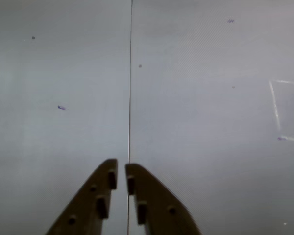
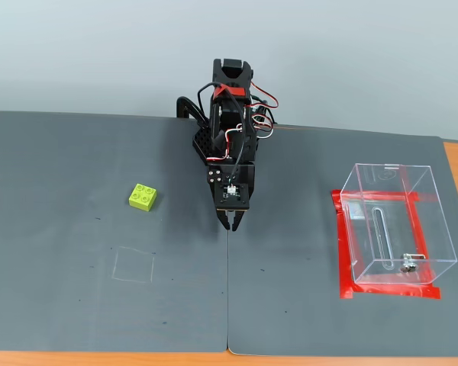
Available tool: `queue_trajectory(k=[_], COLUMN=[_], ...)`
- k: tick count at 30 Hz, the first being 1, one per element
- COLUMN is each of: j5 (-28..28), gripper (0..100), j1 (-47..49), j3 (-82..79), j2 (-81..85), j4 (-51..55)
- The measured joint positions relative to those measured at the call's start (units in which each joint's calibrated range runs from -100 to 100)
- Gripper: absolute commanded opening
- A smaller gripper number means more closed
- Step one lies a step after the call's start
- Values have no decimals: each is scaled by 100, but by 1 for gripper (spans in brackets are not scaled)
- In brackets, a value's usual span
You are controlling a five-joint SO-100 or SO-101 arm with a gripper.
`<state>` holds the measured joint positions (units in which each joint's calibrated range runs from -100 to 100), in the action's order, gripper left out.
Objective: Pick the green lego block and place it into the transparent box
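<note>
The green lego block [image 2: 142,197] is a small lime brick with four studs, lying on the dark mat at the left of the fixed view. The transparent box [image 2: 393,225] stands at the right, with a slot in one wall and a small metal latch [image 2: 407,264]. My gripper [image 2: 233,223] hangs over the mat's middle seam, between block and box and touching neither. In the wrist view the gripper [image 1: 121,166] is shut and empty, its tips almost meeting over the seam. Block and box are out of the wrist view.
Red tape [image 2: 389,288] marks the mat around the box. A faint chalk square [image 2: 133,264] is drawn on the mat below the block; it shows at the right edge of the wrist view [image 1: 275,110]. The arm's base [image 2: 230,114] stands at the mat's far edge.
</note>
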<state>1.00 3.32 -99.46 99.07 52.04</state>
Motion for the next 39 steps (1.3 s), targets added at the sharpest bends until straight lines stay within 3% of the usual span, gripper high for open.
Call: queue_trajectory(k=[31, 39], j5=[10, 10], gripper=[2, 2], j1=[0, 0], j3=[99, 683], j2=[0, 8], j4=[0, 746])
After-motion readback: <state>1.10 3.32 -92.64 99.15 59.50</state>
